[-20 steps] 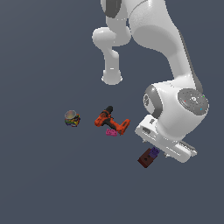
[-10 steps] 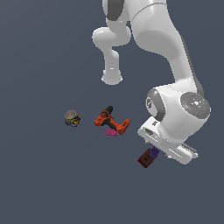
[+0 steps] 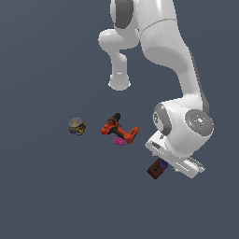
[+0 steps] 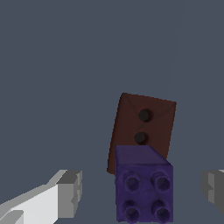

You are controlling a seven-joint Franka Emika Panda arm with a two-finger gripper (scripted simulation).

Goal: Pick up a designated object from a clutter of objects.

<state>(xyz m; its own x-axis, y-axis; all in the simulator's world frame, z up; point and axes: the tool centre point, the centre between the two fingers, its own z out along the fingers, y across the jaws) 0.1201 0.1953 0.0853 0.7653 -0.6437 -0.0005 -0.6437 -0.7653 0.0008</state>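
The designated object, a tiny dark purple studded piece (image 4: 144,188) (image 3: 162,164), rests against the dark red-brown block (image 4: 144,127) (image 3: 155,170). My gripper (image 4: 142,190) (image 3: 169,161) hangs right over it. The jaws are open, and one grey fingertip (image 4: 70,192) stands on either side of the purple piece with a gap to each. In the exterior view the hand covers part of the purple piece. The other items of the clutter lie toward the exterior view's left: an orange-and-black power drill (image 3: 116,128), a pink bit (image 3: 119,140) and a multicoloured cup (image 3: 76,126).
All items lie on a plain dark grey floor (image 3: 56,186). The arm's white base (image 3: 119,83) stands behind the drill. The drill and the pink bit are about a hand's width from the two blocks.
The arm's wrist has sunk a little lower over the purple piece and the red-brown block. None of the objects has moved.
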